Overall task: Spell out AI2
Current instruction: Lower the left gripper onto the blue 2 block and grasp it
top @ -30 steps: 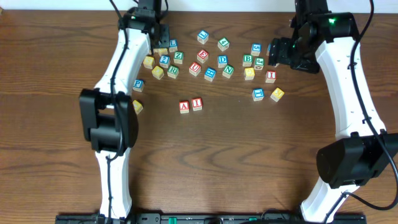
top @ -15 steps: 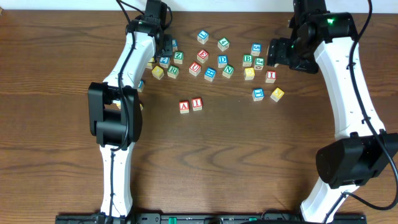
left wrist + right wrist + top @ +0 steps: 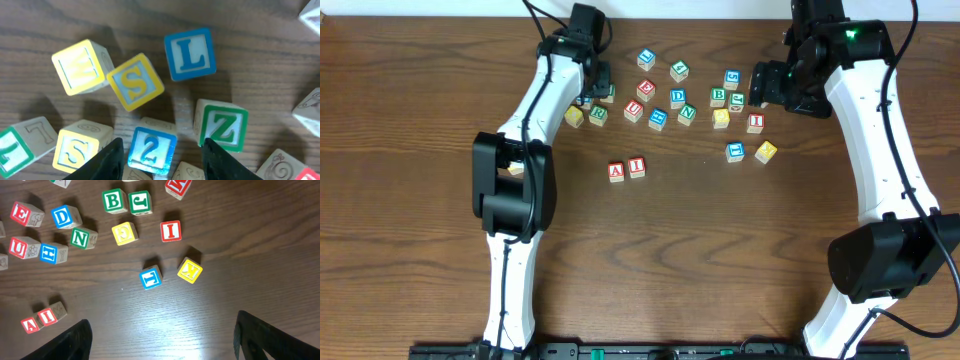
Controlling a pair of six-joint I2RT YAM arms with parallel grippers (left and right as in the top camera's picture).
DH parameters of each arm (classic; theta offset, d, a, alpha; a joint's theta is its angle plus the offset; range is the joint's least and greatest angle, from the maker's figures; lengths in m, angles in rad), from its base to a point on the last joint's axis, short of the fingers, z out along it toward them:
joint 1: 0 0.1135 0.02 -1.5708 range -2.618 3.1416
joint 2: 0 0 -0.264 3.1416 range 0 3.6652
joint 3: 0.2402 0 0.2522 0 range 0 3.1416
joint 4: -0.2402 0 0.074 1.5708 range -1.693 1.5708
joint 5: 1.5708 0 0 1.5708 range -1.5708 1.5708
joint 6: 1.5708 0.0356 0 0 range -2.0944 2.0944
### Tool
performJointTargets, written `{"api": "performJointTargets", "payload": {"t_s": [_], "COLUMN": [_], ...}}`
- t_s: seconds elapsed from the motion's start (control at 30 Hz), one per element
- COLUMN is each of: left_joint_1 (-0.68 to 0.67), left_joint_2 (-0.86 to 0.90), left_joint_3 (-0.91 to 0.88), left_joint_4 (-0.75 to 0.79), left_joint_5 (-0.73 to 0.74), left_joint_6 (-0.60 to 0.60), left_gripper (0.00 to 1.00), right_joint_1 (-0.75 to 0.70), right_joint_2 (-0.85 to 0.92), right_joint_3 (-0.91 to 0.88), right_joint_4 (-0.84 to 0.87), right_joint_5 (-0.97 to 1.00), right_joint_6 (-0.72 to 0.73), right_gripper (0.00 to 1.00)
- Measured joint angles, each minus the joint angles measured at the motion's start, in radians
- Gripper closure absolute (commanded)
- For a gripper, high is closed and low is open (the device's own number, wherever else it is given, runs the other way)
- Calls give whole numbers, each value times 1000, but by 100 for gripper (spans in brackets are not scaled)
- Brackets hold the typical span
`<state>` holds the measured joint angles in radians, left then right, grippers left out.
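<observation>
Over the tabletop the right gripper hung spread wide, holding nothing. The left gripper stood half-open astride the blue 2 cube (gaps either side, no grasp). The A cube and the I cube sat touching, well apart from it.

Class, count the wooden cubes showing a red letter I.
2. One red-framed wooden I cube sits beside the red A cube, apart from the cluster; a second I cube lies right of the yellow G cube. The left arm may hide others.
</observation>
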<state>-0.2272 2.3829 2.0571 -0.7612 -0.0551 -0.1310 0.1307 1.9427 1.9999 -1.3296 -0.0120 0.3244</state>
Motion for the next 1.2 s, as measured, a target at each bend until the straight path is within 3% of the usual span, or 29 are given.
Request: {"api": "performJointTargets", "payload": {"t_s": [0.73,1.0,1.2], "left_joint_1": [9,9,9], "left_joint_2": [51,51,51], "left_joint_3": [-25,-25,-25], "left_joint_4": [13,37,37], "left_joint_5": [-3,-3,-3], "left_joint_6": [-3,-8,-6], "left_gripper": [52,67,68], "right_joint_1": [5,6,6], "right_joint_2": [0,0,0], "right_joint_3": [0,0,0], "right_joint_4": [-13,-13,-13], "right_joint_5": [0,0,0], "right_joint_6": [0,0,0], "right_gripper": [13,13,12]}}
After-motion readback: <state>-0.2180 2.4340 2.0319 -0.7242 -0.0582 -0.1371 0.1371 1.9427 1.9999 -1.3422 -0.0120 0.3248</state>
